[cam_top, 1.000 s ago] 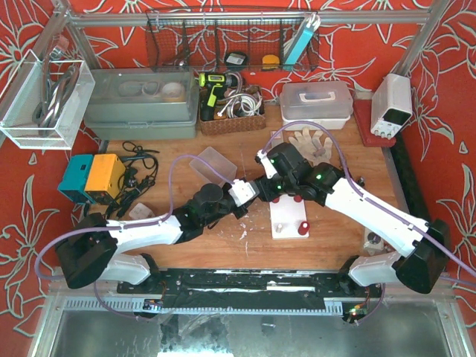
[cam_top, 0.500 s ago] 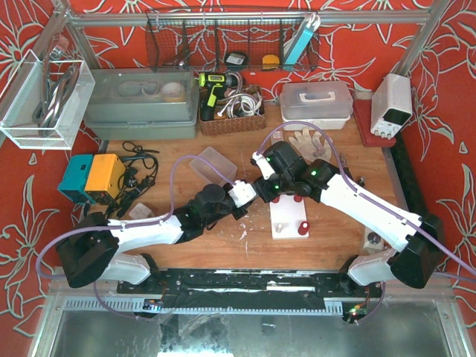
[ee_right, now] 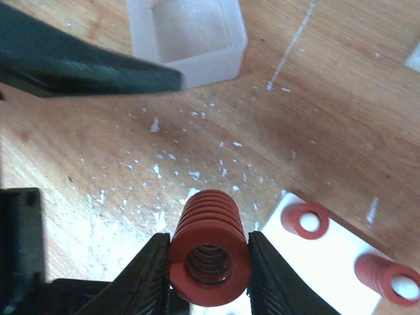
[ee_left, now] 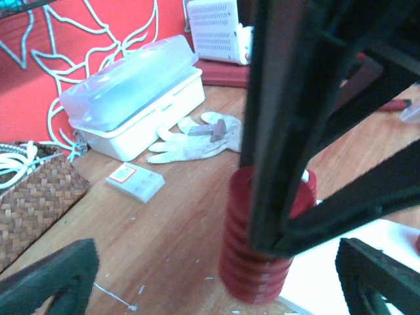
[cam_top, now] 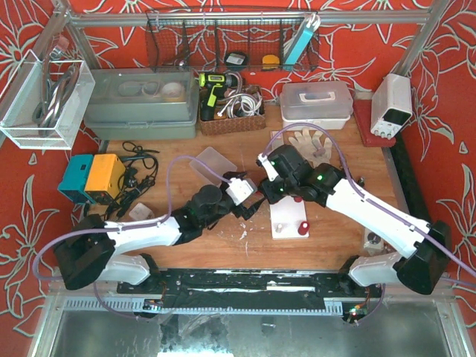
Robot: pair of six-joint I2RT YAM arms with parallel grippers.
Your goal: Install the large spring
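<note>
The large spring (ee_right: 209, 256) is a red coil, upright, with my right gripper (ee_right: 209, 246) shut on its upper end. The left wrist view shows the large spring (ee_left: 256, 262) with its lower end down by the corner of the white plate (ee_left: 394, 236). My left gripper (ee_left: 216, 289) is open, its fingers (ee_left: 52, 275) wide on either side of the spring and not touching it. From above, both grippers meet at the far end of the white plate (cam_top: 286, 219), where the right gripper (cam_top: 265, 195) hides the spring. Three smaller red springs (ee_right: 306, 220) stand on the plate.
A clear plastic tub (cam_top: 212, 162) lies just behind the left gripper. A glove (cam_top: 306, 141), a white lidded box (cam_top: 316, 103) and a wicker basket (cam_top: 230, 111) stand farther back. Cables (cam_top: 137, 175) and a blue and orange device (cam_top: 93, 177) are on the left.
My left gripper's jaws have spread open and let go of the spring. The right gripper has closed on the spring and stays over the plate's far end.
</note>
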